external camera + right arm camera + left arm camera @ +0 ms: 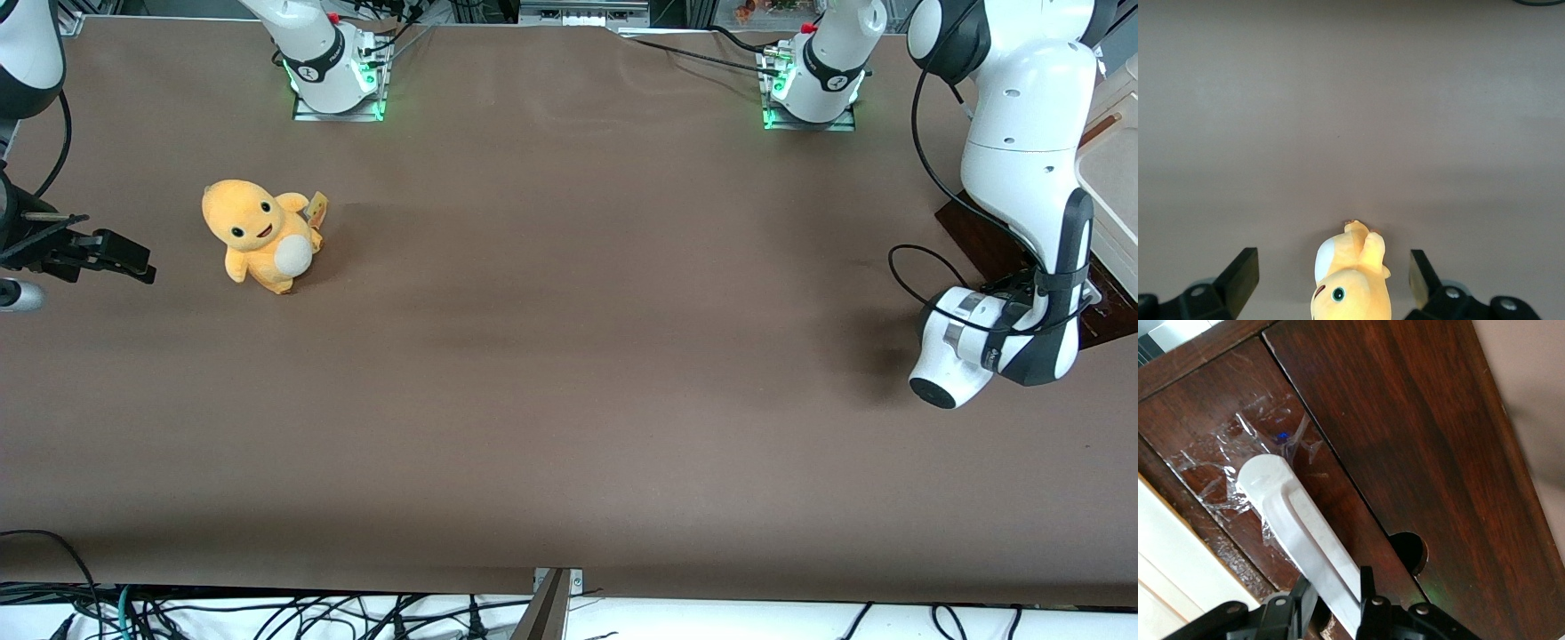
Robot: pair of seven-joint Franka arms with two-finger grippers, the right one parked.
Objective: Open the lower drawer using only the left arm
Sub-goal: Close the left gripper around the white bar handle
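From my console, the front view showed the big glossy white left arm (1022,178) bent down along the right edge of the frame, its wrist folded low over the dark brown wooden cabinet (987,240) at the working arm's end of the brown table (569,356). The wrist camera looked straight onto the lower drawer's dark brown glossy wood front (1418,453), where patches of clear tape (1251,453) clung to the adjoining panel. The long white bar handle (1298,533) ran between the black fingers (1368,600) of the black two-finger gripper (1335,603), which stood narrowly parted with one finger on each side of the bar; I took them to be closed on it, though I could not make out true contact. A round dark hole (1408,550) sat in the wood just beside the handle. I could not tell from either view whether the drawer was pulled out at all. A small orange plush toy with a white belly (260,236) sat at the left of the front frame, toward the parked arm's end of the table, well apart from the cabinet.
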